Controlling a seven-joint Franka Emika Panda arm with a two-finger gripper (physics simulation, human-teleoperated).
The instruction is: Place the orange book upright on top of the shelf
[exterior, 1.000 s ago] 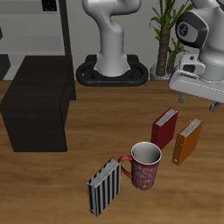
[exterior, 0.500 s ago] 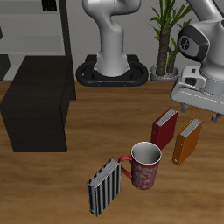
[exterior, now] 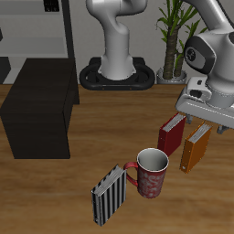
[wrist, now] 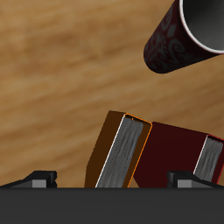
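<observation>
Shelf (exterior: 38,108), black, at middle left of exterior view, then gripper (exterior: 203,122) at right with fingers spread and empty above orange book (exterior: 195,147) standing beside red book (exterior: 171,134); risk of clipping that neighbour through misaligned descent.

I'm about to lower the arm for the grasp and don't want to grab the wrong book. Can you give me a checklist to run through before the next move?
1. Gripper above the thin orange hardcover book, not the dark red book: ok; in the wrist view the orange book lies between the fingertips.
2. Jaws open and empty: ok.
3. Orange book upright and free: ok, though it stands close beside the dark red book; contact cannot tell.
4. Patterned dark red mug clear of the descent: ok, nearer the table's front edge.
5. Flat top of the low matte black shelf free: ok.
6. Striped book out of the way: ok.
</observation>
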